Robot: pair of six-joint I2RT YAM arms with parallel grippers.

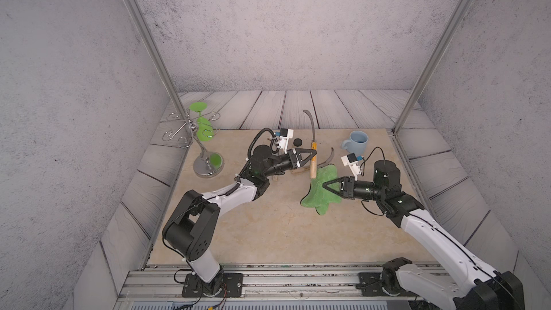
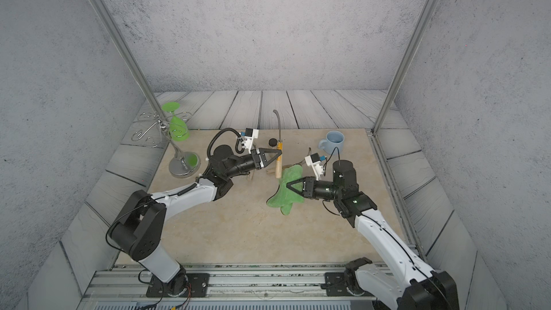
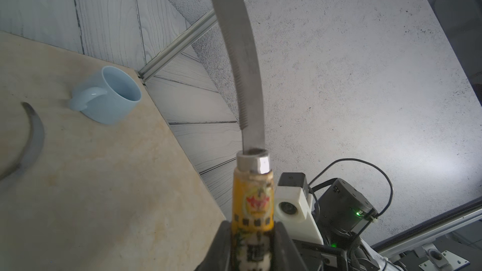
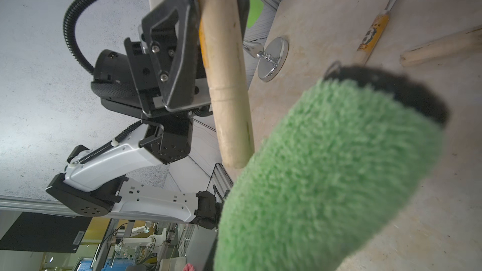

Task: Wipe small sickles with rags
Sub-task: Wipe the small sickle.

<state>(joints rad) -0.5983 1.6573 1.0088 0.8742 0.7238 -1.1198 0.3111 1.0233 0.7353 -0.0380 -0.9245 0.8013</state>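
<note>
The left gripper (image 1: 315,152) is clamping tight on the wooden handle of a sickle (image 1: 313,144), holding it upright above the table (image 1: 268,228) with the blade pointing up. The right gripper (image 1: 324,185) is pinching the green cloth (image 1: 318,202) with its jaws nearly closed, holding it up just beside the handle's lower end. A second sickle (image 4: 371,35) and a third sickle (image 4: 440,48) are lying on the table nearby.

Left arm (image 1: 229,195): white shell links, black joint housings, black base plate (image 1: 235,282) bolted to the rail. A black corrugated hose (image 4: 70,22) loops at the wrist. Left end effector (image 1: 314,153): black triangular fingers, silver screws (image 4: 163,76) in the side plate. Right arm (image 1: 429,231): same white-and-black build, thin black cable (image 3: 349,160), green indicator light (image 3: 357,214). White camera housing (image 1: 351,164) on each wrist.
</note>
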